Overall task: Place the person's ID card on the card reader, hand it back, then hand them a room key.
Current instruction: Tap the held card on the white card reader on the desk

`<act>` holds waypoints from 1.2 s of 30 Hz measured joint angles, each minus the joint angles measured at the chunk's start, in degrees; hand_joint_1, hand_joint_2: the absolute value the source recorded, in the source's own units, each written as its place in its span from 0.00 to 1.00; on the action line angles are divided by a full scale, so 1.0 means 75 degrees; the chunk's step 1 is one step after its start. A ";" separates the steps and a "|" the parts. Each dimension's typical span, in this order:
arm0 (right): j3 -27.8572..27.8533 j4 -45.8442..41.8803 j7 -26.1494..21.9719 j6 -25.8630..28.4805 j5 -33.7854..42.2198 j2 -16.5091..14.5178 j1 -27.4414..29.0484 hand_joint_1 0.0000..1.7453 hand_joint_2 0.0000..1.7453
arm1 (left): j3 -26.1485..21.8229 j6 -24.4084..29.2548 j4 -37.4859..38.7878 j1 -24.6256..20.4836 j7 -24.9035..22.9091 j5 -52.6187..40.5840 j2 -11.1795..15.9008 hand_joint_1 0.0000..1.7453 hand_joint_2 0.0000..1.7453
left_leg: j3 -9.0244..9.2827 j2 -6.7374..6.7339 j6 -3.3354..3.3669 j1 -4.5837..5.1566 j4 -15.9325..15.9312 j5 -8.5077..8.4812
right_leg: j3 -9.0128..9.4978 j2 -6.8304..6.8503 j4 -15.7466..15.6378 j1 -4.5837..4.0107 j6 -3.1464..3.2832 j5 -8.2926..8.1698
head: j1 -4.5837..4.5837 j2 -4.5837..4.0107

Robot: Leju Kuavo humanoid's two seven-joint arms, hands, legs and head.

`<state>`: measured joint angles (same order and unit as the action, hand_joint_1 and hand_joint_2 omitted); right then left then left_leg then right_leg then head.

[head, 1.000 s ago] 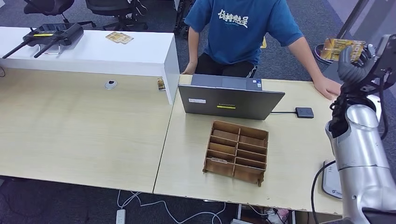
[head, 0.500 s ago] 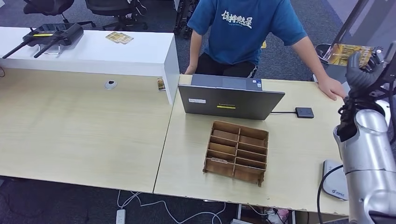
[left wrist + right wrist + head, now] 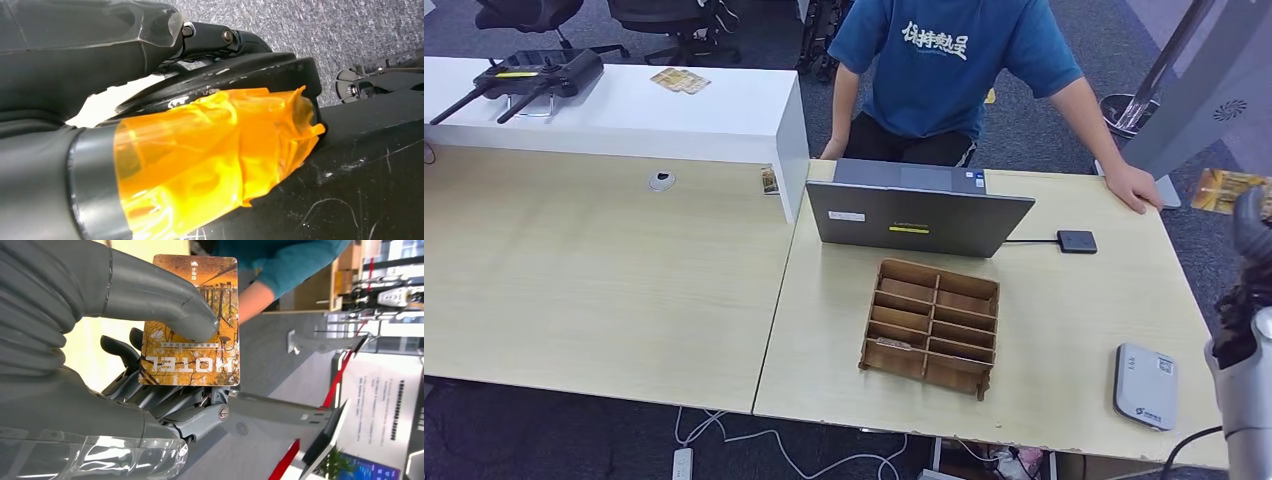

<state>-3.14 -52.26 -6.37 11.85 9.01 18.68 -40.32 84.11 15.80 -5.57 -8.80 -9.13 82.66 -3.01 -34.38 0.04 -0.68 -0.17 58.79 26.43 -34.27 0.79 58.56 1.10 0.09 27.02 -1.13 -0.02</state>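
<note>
Your right robot hand [image 3: 150, 345] is grasping the room key [image 3: 192, 320], an orange card printed with the word HOTEL, with the thick thumb pressed on the card's face and the darker fingers [image 3: 120, 352] behind it. In the head view that hand sits off the worktop's right edge, past the far right corner, and the card [image 3: 1224, 190] sticks out above it over the grey carpet. You cannot tell the state of your left robot hand: its wrist view shows a dark rounded part wrapped in orange tape above carpet, and no fingers can be made out. The card reader [image 3: 1146, 385], a flat grey pad, lies near the worktop's [image 3: 1064, 330] front right corner with nothing on it. The person [image 3: 954, 70] in a blue shirt stands behind the far edge, with one hand [image 3: 1134, 187] flat on the far right corner and the other at the far edge beside the laptop [image 3: 914, 215]. The laptop stands along the far edge, with a small dark adapter [image 3: 1076, 241] cabled to it on its right. A wooden divided tray [image 3: 932, 325] rests in the middle of the worktop, in front of the laptop. A white raised counter [image 3: 624, 105] at the far left carries a black controller [image 3: 534, 72] and a few more cards [image 3: 679, 81].
</note>
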 joint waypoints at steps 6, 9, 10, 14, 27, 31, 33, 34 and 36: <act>-0.0559 -0.0353 -0.0081 -0.0089 0.0060 0.0381 0.0819 1.00 1.00 | -0.0001 0.0071 0.0000 0.0003 0.0015 0.0035 -0.0004 0.00 0.00 | -0.0001 -0.0003 0.0003 0.0000 0.0000 0.0006 | -0.0001 -0.0001 0.0000 0.0000 -0.0006 0.0005 | -0.0001 0.0000; -0.0858 -0.0482 -0.0081 -0.0121 0.0066 0.0498 0.1095 1.00 1.00 | -0.0001 0.0082 0.0000 0.0005 0.0025 0.0039 -0.0007 0.00 0.00 | -0.0001 -0.0002 0.0005 0.0000 0.0000 0.0007 | 0.0000 -0.0001 0.0001 0.0000 -0.0006 0.0005 | -0.0001 0.0000; -0.0958 -0.0515 -0.0081 -0.0133 0.0071 0.0531 0.1179 1.00 1.00 | -0.0001 0.0087 0.0000 0.0006 0.0027 0.0040 -0.0007 0.00 0.00 | -0.0002 -0.0002 0.0005 0.0000 0.0000 0.0007 | 0.0000 -0.0001 0.0001 0.0000 -0.0006 0.0005 | -0.0001 0.0000; -0.1262 -0.0584 -0.0070 -0.0174 0.0082 0.0619 0.1465 1.00 1.00 | -0.0001 0.0097 0.0000 0.0006 0.0025 0.0041 -0.0007 0.00 0.00 | -0.0002 -0.0005 0.0005 0.0000 0.0000 0.0007 | -0.0001 -0.0002 0.0000 0.0000 -0.0006 0.0005 | -0.0001 0.0000; -0.1743 -0.0501 -0.0146 -0.0194 -0.0001 0.0619 0.2121 1.00 1.00 | -0.0001 0.0135 0.0000 0.0006 0.0025 0.0079 -0.0028 0.00 0.00 | -0.0003 -0.0004 0.0005 0.0000 -0.0001 0.0007 | -0.0001 -0.0003 0.0001 0.0000 -0.0007 0.0005 | -0.0001 0.0000; -0.1856 -0.0407 -0.0160 -0.0159 -0.0069 0.0619 0.2212 1.00 1.00 | -0.0001 0.0138 0.0000 0.0006 0.0025 0.0102 -0.0034 0.00 0.00 | -0.0003 -0.0004 0.0005 0.0000 -0.0001 0.0007 | 0.0000 -0.0003 0.0001 0.0000 -0.0007 0.0006 | -0.0001 0.0000; -0.1893 -0.0364 -0.0165 -0.0162 -0.0097 0.0619 0.2277 1.00 1.00 | -0.0001 0.0142 0.0000 0.0005 0.0025 0.0109 -0.0036 0.00 0.00 | -0.0003 -0.0004 0.0005 0.0000 -0.0001 0.0007 | -0.0001 -0.0003 0.0001 0.0000 -0.0007 0.0006 | -0.0001 0.0000; -0.1906 -0.0340 -0.0172 -0.0168 -0.0108 0.0618 0.2316 1.00 1.00 | -0.0001 0.0146 0.0000 0.0005 0.0025 0.0113 -0.0038 0.00 0.00 | -0.0003 -0.0004 0.0005 0.0000 -0.0001 0.0008 | -0.0001 -0.0003 0.0001 0.0000 -0.0007 0.0006 | -0.0001 0.0000; -0.1930 -0.0294 -0.0187 -0.0182 -0.0132 0.0609 0.2392 1.00 1.00 | -0.0001 0.0154 0.0000 0.0005 0.0025 0.0120 -0.0040 0.00 0.00 | -0.0004 -0.0004 0.0005 0.0000 -0.0001 0.0008 | -0.0001 -0.0003 0.0001 0.0000 -0.0007 0.0006 | -0.0001 0.0000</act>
<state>-17.61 -54.47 -7.77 10.48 8.02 23.24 -22.38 84.11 16.96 -5.57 -8.76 -8.94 83.56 -3.31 -34.40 0.00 -0.64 -0.17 58.79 26.49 -34.28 0.77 58.56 1.10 0.04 27.06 -1.14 -0.02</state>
